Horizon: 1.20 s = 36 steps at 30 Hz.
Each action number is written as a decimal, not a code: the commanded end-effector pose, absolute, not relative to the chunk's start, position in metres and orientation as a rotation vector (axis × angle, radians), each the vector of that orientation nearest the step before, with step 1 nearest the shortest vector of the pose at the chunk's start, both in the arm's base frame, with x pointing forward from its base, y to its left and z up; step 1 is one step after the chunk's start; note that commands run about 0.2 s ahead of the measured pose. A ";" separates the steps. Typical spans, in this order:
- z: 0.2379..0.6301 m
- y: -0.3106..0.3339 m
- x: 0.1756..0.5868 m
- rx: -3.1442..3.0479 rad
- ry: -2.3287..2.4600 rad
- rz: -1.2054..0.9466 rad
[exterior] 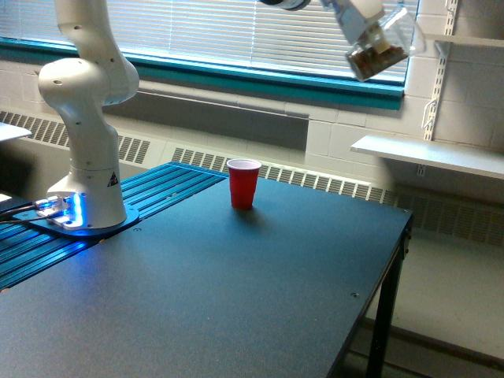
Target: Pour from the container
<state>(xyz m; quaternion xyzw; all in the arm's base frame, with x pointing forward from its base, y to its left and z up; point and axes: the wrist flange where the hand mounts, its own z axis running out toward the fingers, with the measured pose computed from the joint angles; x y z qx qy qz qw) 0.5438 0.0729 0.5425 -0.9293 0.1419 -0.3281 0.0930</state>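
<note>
The container [380, 49], a small clear cup with brown granular bits in it, hangs tilted high at the top of the exterior view, right of centre. My gripper [364, 22] is shut on it from above; its upper part is cut off by the frame's top edge. A red cup [243, 183] with a white rim stands upright on the dark table [236, 299], far below the container and toward the exterior view's left of it.
The arm's white base [87, 134] stands on a blue ribbed plate [157, 193] at the exterior view's left. Window blinds and a teal sill run along the back. A white wall shelf [429, 153] sits at the right, past the table's edge.
</note>
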 end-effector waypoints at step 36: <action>0.468 0.141 0.351 -2.820 -0.333 -0.836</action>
